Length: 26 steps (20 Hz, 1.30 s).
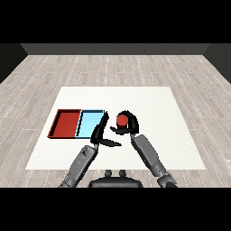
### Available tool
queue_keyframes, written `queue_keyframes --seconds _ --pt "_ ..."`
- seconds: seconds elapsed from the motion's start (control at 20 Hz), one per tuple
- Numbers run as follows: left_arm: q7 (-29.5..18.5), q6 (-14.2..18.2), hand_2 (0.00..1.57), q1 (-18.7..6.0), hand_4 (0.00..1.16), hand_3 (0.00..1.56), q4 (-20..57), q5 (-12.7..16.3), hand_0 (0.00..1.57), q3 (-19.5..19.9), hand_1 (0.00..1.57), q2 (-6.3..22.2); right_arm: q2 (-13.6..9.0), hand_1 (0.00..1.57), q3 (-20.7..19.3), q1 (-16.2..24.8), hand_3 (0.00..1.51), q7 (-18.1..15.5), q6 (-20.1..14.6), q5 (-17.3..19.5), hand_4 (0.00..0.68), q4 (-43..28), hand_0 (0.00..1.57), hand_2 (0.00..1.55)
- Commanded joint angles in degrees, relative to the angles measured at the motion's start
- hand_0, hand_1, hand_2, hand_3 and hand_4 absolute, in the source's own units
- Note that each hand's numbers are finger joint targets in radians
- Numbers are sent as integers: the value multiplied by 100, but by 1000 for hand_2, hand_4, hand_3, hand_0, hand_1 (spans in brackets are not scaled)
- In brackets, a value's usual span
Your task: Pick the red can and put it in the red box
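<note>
Grey plank floor under a dark back wall; a white surface fills the middle of the head view. Red can: small cylinder, red top showing, its sides mostly hidden behind black fingers; whether it touches the surface or sits just above it cannot be told. Red tray and light blue tray lie side by side toward the surface's left edge, touching along one wall, red one outermost. The can is just right of the light blue tray, so the blue tray lies between it and the red tray. Open white surface lies beyond the can and to its right, out to the far and right edges. Right robot hand: fingers and thumb curled round the can, holding it; grey forearm running in from the lower right. Left robot hand: fingers straight, holding nothing, over the near right corner of the blue tray, just left of the can.
</note>
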Motion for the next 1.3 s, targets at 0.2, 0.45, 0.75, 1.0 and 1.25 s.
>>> queue_keyframes --seconds 0.2,0.45,0.75,1.0,1.25 --pt "-106 10 0 -252 0 0 582 14 0 50 0 11 11 1414 340 -214 1397 181 -234 -191 621 -230 1414 1428" --pt "-163 185 0 -19 0 0 464 -93 0 -280 0 0 11 1434 979 64 1403 2 -627 -261 601 -443 1434 1439" --pt "-242 571 0 -1249 0 0 1588 554 0 -406 0 -1 11 1445 596 87 1385 208 -86 -93 600 -700 1445 1430" --pt "-114 398 0 -889 0 0 1080 410 0 -426 0 -1 11 1460 1049 -410 1395 -324 -686 -716 578 -22 1460 1446" --pt "96 1569 0 -1273 429 0 1424 196 0 -878 0 3 9 1486 1324 -361 1406 8 -860 -632 504 -622 1486 1461"
